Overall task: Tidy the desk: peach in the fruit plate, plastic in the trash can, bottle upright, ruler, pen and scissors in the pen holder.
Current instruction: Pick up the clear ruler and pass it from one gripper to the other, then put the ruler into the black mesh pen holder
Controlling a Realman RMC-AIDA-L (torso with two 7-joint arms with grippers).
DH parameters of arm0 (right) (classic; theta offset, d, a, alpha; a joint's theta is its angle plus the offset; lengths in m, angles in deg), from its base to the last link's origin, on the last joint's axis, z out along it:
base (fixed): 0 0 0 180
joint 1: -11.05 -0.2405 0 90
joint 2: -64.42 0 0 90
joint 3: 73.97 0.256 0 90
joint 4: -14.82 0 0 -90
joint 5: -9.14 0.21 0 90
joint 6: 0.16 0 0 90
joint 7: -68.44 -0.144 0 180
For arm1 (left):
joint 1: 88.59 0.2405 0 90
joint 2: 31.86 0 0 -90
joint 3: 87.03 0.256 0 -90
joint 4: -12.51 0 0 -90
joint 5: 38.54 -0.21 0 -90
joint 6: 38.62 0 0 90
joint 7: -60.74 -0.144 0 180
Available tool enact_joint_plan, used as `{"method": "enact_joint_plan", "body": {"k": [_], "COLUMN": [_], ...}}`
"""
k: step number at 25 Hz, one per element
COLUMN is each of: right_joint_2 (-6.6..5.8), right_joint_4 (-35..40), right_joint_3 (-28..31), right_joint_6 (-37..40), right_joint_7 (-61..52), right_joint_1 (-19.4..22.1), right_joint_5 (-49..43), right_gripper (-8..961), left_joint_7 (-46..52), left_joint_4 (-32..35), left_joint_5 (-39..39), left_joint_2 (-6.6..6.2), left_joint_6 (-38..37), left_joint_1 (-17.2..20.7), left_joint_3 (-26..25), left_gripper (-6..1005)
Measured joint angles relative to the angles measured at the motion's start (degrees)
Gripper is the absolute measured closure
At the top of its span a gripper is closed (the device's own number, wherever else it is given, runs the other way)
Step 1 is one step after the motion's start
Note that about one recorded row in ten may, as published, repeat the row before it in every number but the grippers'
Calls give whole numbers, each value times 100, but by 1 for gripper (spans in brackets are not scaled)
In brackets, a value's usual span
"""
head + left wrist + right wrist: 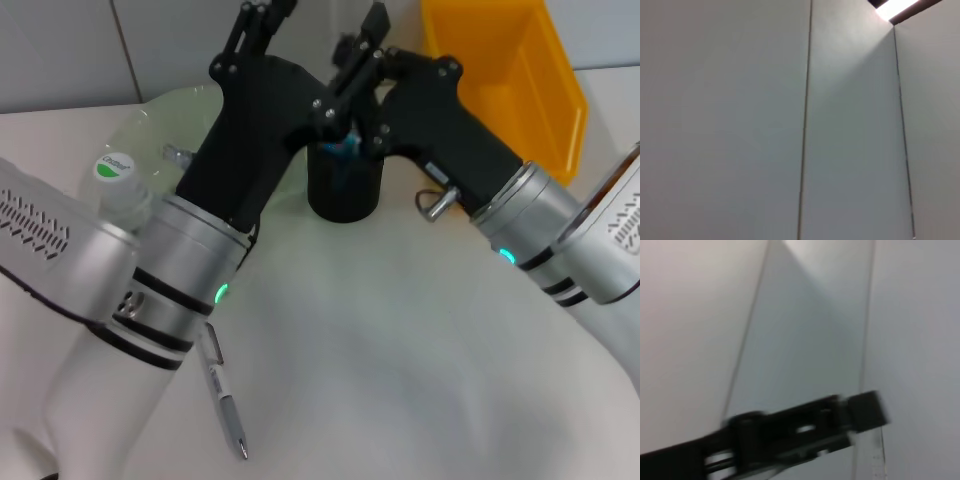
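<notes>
While both arms are raised over the back of the desk (400, 350), the black pen holder (344, 185) is seen standing upright between them, a round dark cup with something blue showing at its mouth. The left gripper (262, 25) is held above and just left of the holder, its fingers pointing up toward the wall; they are open. The right gripper (365, 40) is held above the holder's rim, and whether it is open or closed cannot be told. A pen (226, 400) is seen lying flat on the desk near the front, beside the left arm, slim and silver-grey, with its long axis running from back to front and its tip toward the front edge. A clear bottle (125, 190) with a green-and-white cap is partly hidden behind the left arm, in front of a pale green plate (165, 120). A yellow bin (520, 80) stands at the back right. Only wall panels and a bright light are shown in the left wrist view.
</notes>
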Motion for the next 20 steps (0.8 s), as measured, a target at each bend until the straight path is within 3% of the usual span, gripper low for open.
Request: {"method": "enact_joint_plan", "body": {"k": [4,11,20], "right_joint_2": [0,-13,-3], "right_joint_4": [-9,-7,8], "right_joint_3": [445,1101,1358], "right_joint_6": [-54,-668,-1502], "right_joint_7": [-12,-30,-167], "right_joint_1": [4,-113,-372], "right_joint_5": [7,-5,8], "right_gripper": [947,947,946], "left_joint_7": [440,1146,1790], "left_joint_4": [-51,-99,-321], "left_joint_5": [-455,-1291,-2274], "left_joint_2": [-26,-84,-95], "left_joint_6": [-3,24,10], "left_joint_1": [149,542,927], "left_joint_3": [-84,-355,-703], "left_gripper": [198,198,198]}}
